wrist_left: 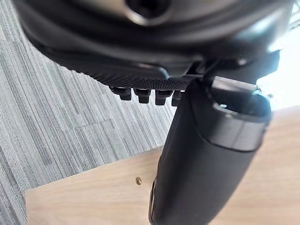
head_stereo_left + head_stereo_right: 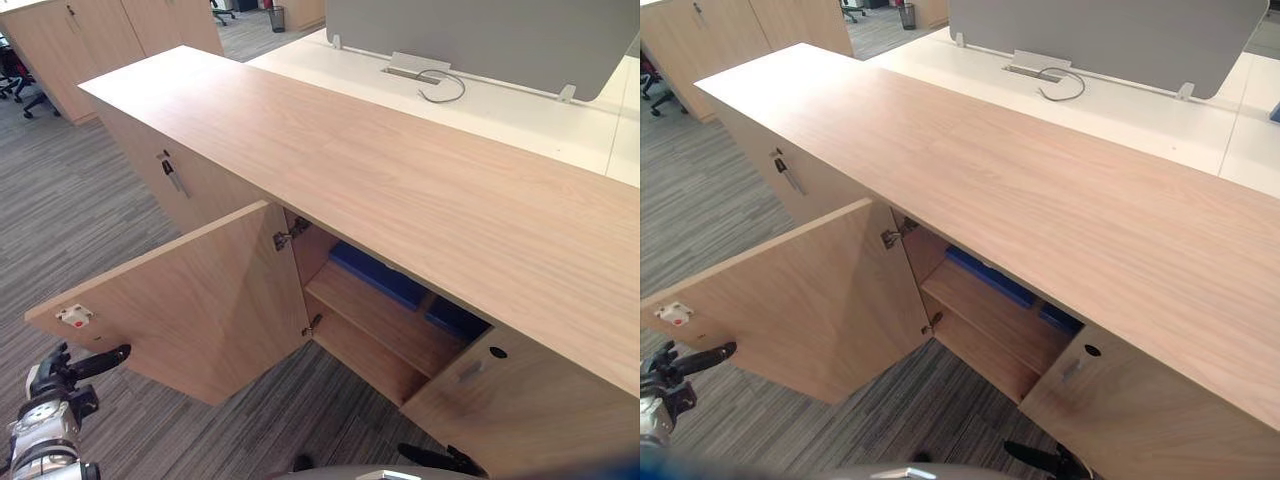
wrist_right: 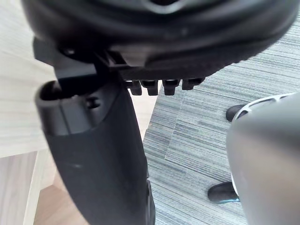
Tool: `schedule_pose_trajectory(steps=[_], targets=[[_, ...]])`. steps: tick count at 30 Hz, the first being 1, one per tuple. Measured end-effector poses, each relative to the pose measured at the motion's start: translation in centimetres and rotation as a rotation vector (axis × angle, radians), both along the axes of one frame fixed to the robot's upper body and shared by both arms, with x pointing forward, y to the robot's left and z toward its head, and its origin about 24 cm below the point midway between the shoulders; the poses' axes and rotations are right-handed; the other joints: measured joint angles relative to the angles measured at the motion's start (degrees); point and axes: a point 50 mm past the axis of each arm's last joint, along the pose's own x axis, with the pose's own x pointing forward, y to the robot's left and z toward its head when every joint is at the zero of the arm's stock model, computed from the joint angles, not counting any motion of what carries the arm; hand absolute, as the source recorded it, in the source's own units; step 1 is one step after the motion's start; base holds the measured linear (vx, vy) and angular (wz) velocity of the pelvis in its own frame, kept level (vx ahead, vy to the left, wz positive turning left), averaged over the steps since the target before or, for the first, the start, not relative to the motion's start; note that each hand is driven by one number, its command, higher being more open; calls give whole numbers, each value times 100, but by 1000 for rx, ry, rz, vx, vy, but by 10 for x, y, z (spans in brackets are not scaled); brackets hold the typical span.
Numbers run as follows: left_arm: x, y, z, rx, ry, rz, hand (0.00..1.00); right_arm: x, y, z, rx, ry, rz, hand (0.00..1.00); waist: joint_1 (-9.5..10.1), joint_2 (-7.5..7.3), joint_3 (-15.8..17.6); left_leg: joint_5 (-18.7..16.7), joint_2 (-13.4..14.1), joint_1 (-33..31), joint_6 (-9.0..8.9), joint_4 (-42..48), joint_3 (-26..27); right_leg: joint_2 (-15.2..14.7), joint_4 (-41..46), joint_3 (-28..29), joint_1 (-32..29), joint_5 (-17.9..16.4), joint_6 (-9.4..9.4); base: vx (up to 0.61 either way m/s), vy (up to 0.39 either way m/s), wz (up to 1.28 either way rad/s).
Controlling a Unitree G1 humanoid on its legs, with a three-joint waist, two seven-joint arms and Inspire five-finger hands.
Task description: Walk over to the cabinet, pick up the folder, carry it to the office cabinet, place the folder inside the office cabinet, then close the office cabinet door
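Left wrist view shows us the left hand's fingers (image 1: 143,93) in a loose, straight row with the thumb (image 1: 206,159) standing out in front, holding nothing, above the grey striped carpet (image 1: 56,122) and a pale wooden panel. In the right wrist view the right hand's fingers (image 3: 164,86) are just as relaxed and empty. From the left eye view we see the left hand (image 2: 70,370) low beside the free edge of the open cabinet door (image 2: 200,300), apart from it, and the right hand (image 2: 435,459) low in front of the shut right door (image 2: 530,410). The open door swings out from the office cabinet (image 2: 400,170), with a small white catch (image 2: 75,316) near its outer corner. Inside, a blue folder (image 2: 378,275) lies flat on the upper shelf (image 2: 385,320), with a second blue item (image 2: 455,318) further right on the same shelf. Behind the cabinet stands a white table (image 2: 500,110) with a grey screen (image 2: 480,35).
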Motion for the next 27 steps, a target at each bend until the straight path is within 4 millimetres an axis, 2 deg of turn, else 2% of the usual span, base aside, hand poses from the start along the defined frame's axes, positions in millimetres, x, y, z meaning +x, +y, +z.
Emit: schedule_pose_trajectory(steps=[4,5,9,13,15,17,18,20,21,22,24,25,27], targets=[[12,-5,0,5,21,-45,100,1,-1,1,-4,-6,2,100,-1,26,16,58,42,-50,-61,0,33,27,5,26,-64,3,5,-62,-39,-6],[16,-7,1,9,23,-63,0,1,-2,1,-5,-8,3,100,-3,38,23,79,54,-58,-73,-1,56,35,5,29,-80,3,5,-82,-46,-9],[30,-10,6,17,18,-80,0,2,-3,1,-9,-14,4,100,-10,20,33,207,90,-187,-82,-1,43,69,15,25,-205,3,5,-86,-37,0],[39,-18,5,17,29,-136,0,1,-7,2,-19,-14,5,100,-14,68,65,322,80,-292,-57,-31,-42,66,17,0,-278,1,7,-124,-14,8],[48,-26,7,42,32,-201,0,1,-9,3,-26,-19,5,100,13,79,101,384,66,-385,-33,-34,-77,61,5,-12,-340,-14,19,-141,5,10],[52,-32,12,115,52,-316,0,-1,-8,2,-26,-15,12,100,66,2,150,419,-21,-498,-34,-35,-102,-10,-95,-31,-372,-114,112,-164,24,14],[54,-41,14,166,60,-415,0,-5,-8,2,-28,-4,32,100,126,-66,175,451,-127,-561,-5,-36,-135,-107,-155,-56,-369,-262,184,-162,26,20],[52,-55,10,189,62,-507,0,-8,-10,2,-32,5,46,100,148,-62,183,480,-179,-578,0,-36,-205,-148,-163,-151,-346,-311,191,-145,31,32],[50,-69,8,210,65,-619,0,-11,-11,2,-38,17,61,100,231,-57,177,525,-202,-583,21,-36,-233,-164,-151,-214,-326,-353,211,-100,34,30],[50,-72,8,215,65,-640,0,-11,-11,2,-39,18,69,100,242,-54,176,533,-206,-589,26,-36,-241,-165,-152,-223,-326,-356,215,-112,52,30],[50,-96,8,252,87,-839,0,-8,-14,3,-61,23,131,100,269,21,141,590,-250,-679,79,-36,-347,-173,-164,-297,-347,-351,250,-92,61,32],[50,-102,9,260,100,-899,0,-6,-14,3,-64,21,142,100,267,52,127,591,-261,-698,80,-36,-345,-179,-169,-299,-350,-350,261,-88,87,28],[42,-126,3,305,117,-1047,0,-2,-18,5,-84,23,203,100,272,191,28,623,-339,-736,131,-36,-350,-240,-181,-302,-353,-322,354,-54,97,17]])
